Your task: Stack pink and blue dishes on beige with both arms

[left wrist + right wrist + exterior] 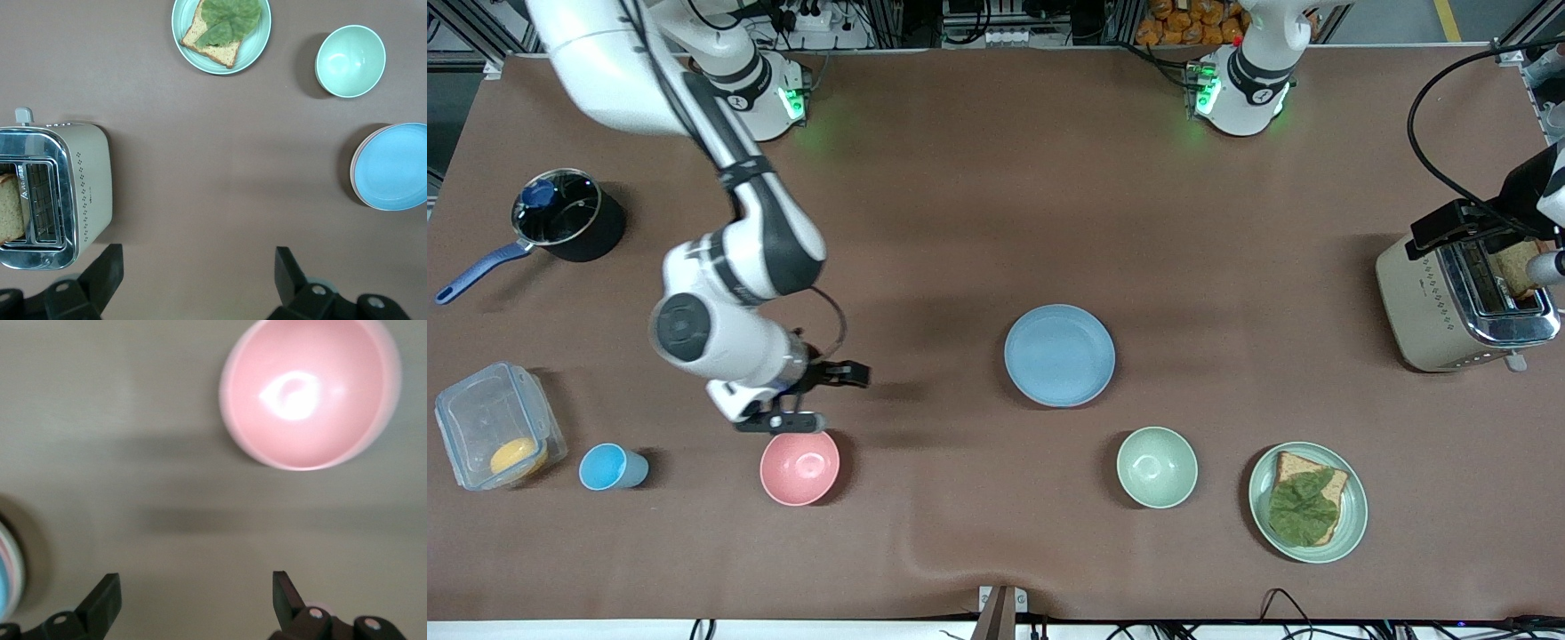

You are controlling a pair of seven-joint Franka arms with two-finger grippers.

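The blue dish (pixel 1059 356) lies on top of a stack in the middle of the table. Below it a thin beige rim (pixel 354 175) shows in the left wrist view. The pink dish (pixel 12 550) is almost hidden, only a pale pink edge shows under the blue. My right gripper (pixel 852 375) hangs open and empty over bare table, between the stack and a pink bowl (pixel 799 468). My left gripper (pixel 199 273) is open and empty too, over the table beside the toaster (pixel 1449 302) at the left arm's end.
A blue cup (pixel 609 467), a clear box (pixel 496 436) and a black pot (pixel 565 216) stand toward the right arm's end. A green bowl (pixel 1157 467) and a green plate (pixel 1352 524) with bread and lettuce sit nearer the front camera than the stack.
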